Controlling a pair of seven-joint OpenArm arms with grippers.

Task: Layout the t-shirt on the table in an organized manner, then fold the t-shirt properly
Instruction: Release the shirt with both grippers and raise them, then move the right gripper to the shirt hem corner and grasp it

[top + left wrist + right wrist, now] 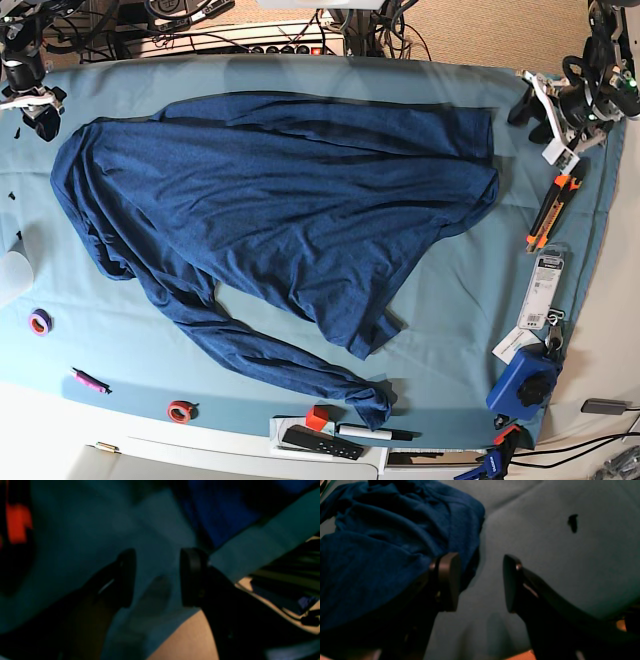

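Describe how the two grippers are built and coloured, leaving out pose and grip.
The left gripper and the right gripper each have two black curved fingers ending in flat, rounded-edge pads. In the base view the wrists carry white brackets and black housings with bundled cables.

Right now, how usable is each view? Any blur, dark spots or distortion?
Left wrist: dim and soft all over; the fingers read only as dark shapes, the t-shirt as a blue smear. Right wrist: underexposed but sharper, with the t-shirt's folds visible and the near fingers blurred. Base: bright, even and in focus, with slight bowing at the table edges.
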